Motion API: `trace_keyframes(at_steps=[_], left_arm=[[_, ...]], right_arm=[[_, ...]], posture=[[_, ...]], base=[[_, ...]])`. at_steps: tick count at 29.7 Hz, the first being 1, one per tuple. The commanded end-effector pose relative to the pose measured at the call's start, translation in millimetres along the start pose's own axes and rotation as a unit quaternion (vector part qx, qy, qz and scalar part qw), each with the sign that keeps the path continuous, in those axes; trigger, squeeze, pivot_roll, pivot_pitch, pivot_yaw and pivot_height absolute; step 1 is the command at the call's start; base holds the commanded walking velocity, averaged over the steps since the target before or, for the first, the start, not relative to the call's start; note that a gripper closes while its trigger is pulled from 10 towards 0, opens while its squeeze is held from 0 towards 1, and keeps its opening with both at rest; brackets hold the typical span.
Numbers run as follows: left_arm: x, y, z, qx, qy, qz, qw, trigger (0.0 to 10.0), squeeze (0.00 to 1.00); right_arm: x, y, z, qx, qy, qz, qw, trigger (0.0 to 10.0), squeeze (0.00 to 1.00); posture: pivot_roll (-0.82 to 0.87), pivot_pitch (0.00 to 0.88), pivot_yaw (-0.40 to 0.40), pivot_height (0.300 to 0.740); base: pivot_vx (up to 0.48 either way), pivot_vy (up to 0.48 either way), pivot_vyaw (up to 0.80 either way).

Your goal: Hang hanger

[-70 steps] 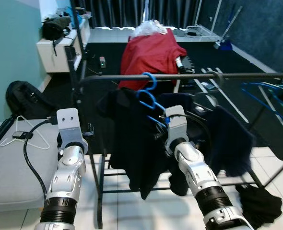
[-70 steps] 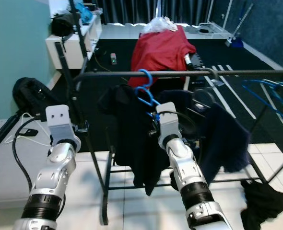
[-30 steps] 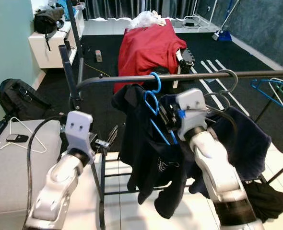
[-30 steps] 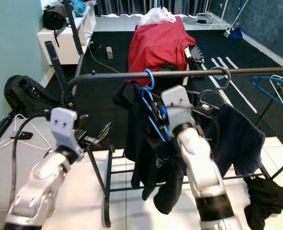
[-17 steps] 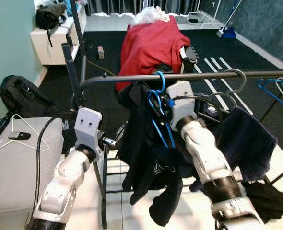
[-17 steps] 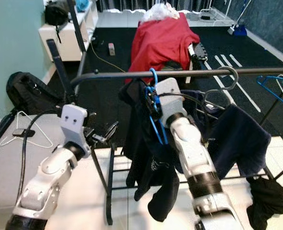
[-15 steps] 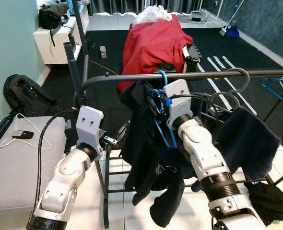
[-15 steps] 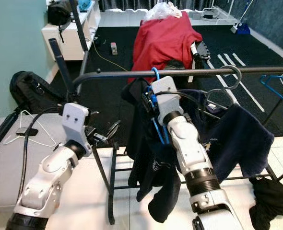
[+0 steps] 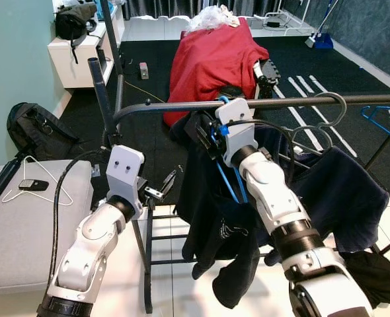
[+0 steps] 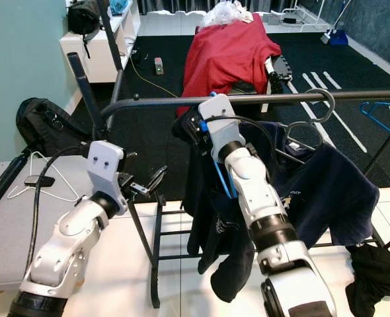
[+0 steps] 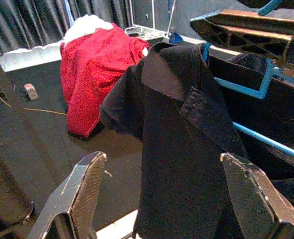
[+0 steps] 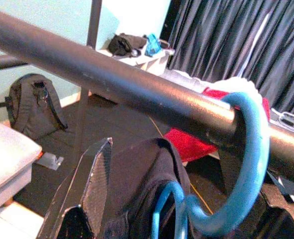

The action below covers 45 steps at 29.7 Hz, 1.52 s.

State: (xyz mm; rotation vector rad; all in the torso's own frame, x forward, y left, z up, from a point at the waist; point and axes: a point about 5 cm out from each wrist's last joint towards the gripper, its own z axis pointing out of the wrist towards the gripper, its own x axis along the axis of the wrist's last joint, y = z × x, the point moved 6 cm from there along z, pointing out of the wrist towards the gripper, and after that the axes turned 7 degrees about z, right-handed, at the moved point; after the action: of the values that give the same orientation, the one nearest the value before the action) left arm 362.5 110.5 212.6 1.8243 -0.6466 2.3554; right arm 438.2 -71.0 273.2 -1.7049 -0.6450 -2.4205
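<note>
A black clothes rail (image 9: pixel 301 101) crosses in front of me. A blue hanger (image 9: pixel 227 181) carrying a dark collared shirt (image 9: pixel 205 198) hangs from it, its hook (image 12: pixel 249 149) curled over the rail. My right gripper (image 9: pixel 207 135) sits just under the rail at the hanger's neck. It is open, with one finger (image 12: pixel 94 184) on either side of the hook and neck, not touching them. My left gripper (image 9: pixel 165 185) is open, lower and to the left, pointing at the shirt (image 11: pixel 187 149) with a gap between them.
A second dark garment (image 9: pixel 347 191) hangs from a grey hook (image 9: pixel 330 109) further right, with more blue hangers (image 9: pixel 387 115) beyond. The rack's upright post (image 9: pixel 102 99) is at left. A red cloth (image 9: pixel 211 56) lies behind, a grey cushion (image 9: pixel 23 231) and backpack (image 9: pixel 39 132) left, dark clothes (image 9: pixel 380 277) on the floor.
The view has shifted. My right gripper has climbed along the hanger to just under the rail. The hanger and shirt stay on the rail; the left arm has also moved and risen.
</note>
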Motion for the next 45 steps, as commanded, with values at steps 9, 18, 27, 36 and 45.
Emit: trace_keyframes(at_steps=[9, 18, 27, 36, 45], left_arm=[[-5.2, 3.8, 4.1, -0.023, -0.015, 0.012, 1.000, 10.0, 0.00], [-8.3, 5.7, 4.5, -0.046, -0.028, 0.049, 0.997, 10.0, 0.00], [-13.3, 7.2, 2.3, -0.064, -0.041, 0.087, 0.993, 10.0, 0.00], [-14.7, 5.5, 2.8, -0.068, -0.046, 0.091, 0.992, 10.0, 0.00], [-14.7, 6.8, 3.1, -0.073, -0.046, 0.081, 0.993, 10.0, 0.00]], right_arm=[[15.9, -2.2, 14.3, 0.035, -0.022, -0.031, 0.999, 10.0, 0.00], [20.3, -10.8, 25.0, 0.052, -0.063, 0.021, 0.996, 10.0, 0.00], [24.0, -16.7, 29.3, 0.046, -0.077, 0.145, 0.985, 10.0, 0.00], [21.0, -6.8, 29.2, 0.025, -0.127, 0.136, 0.982, 10.0, 0.00], [13.6, 4.3, 25.9, 0.008, -0.174, 0.087, 0.981, 10.0, 0.00]], posture=[[-0.01, 0.135, 0.047, 0.740], [0.00, 0.134, 0.041, 0.740], [0.00, 0.133, 0.040, 0.740], [-0.01, 0.129, 0.043, 0.740], [-0.01, 0.126, 0.041, 0.740]], base=[[0.000, 0.000, 0.00], [0.000, 0.000, 0.00], [0.000, 0.000, 0.00], [0.000, 0.000, 0.00], [0.000, 0.000, 0.00]])
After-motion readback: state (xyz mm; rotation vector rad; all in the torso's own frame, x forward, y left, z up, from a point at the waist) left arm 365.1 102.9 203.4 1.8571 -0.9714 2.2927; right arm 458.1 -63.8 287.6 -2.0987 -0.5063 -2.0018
